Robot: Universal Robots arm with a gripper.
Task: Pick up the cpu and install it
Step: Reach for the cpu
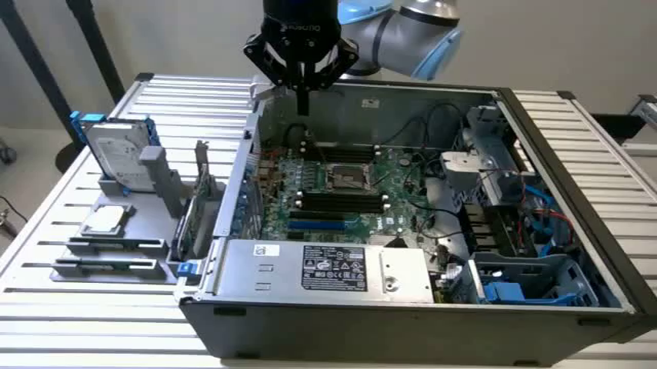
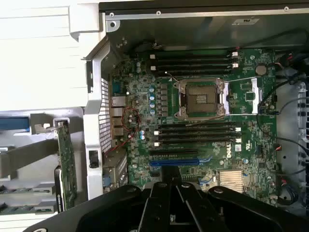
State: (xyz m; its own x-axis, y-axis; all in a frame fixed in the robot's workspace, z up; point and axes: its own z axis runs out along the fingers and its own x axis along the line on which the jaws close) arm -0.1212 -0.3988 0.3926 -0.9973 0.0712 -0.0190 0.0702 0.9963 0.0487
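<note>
The cpu (image 1: 106,221), a small silver square chip, lies flat on the grey tray (image 1: 113,257) at the exterior view's left, outside the computer case. My gripper (image 1: 303,104) hangs over the motherboard in the open case, fingers pointing down and shut with nothing between them. It is well away from the cpu. In the wrist view the gripper (image 2: 170,170) looks down on the motherboard, where the open cpu socket (image 2: 202,99) with its metal frame sits empty. The same socket (image 1: 349,178) lies in the middle of the board in the exterior view.
A silver hard drive with blue rails (image 1: 118,154) stands upright behind the tray. An expansion card (image 1: 197,215) stands between tray and case wall. Inside the case are memory slots (image 2: 195,133), a power supply (image 1: 328,267), cables and blue drive bays (image 1: 524,284).
</note>
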